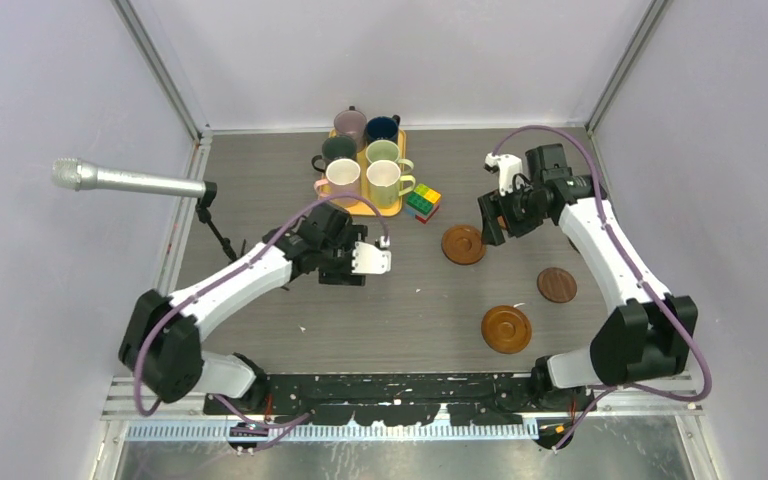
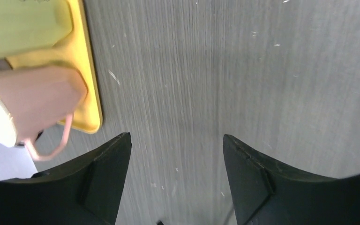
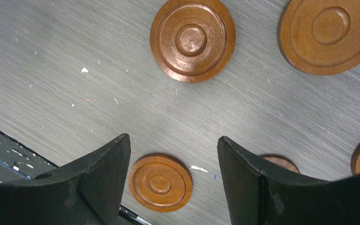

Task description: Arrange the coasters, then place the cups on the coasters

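no legible txt, labels or nos. anywhere

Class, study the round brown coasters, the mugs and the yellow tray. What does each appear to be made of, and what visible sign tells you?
Coasters: probably wood, stained brown with a satin varnish; faint grain, turned concentric rings, soft highlights.
Mugs: likely glazed ceramic; smooth even colours, moulded loop handles.
Tray: possibly plastic or painted; uniform yellow, rounded rim, no grain.
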`<control>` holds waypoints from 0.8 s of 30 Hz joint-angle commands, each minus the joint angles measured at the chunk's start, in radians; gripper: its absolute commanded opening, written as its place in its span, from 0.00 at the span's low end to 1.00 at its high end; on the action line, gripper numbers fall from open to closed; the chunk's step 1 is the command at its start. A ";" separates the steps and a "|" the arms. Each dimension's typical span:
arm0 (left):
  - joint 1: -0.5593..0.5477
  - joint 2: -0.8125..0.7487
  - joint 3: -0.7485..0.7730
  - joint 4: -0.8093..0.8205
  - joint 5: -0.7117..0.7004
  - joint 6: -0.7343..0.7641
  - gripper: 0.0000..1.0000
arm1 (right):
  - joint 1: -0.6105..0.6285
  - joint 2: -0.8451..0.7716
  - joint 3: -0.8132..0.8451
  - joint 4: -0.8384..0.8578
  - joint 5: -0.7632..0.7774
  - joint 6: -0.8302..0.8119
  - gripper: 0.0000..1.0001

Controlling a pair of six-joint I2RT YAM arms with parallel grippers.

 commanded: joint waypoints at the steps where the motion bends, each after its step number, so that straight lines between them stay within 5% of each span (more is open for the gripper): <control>1: 0.062 0.142 -0.056 0.437 0.093 0.196 0.72 | -0.026 0.056 0.083 0.059 -0.070 0.026 0.73; 12: 0.161 0.580 0.299 0.502 0.222 0.244 0.65 | -0.061 0.026 0.125 -0.039 -0.091 -0.007 0.73; 24: 0.195 0.761 0.525 0.201 0.265 0.315 0.51 | -0.074 0.033 0.152 -0.103 -0.074 0.001 0.72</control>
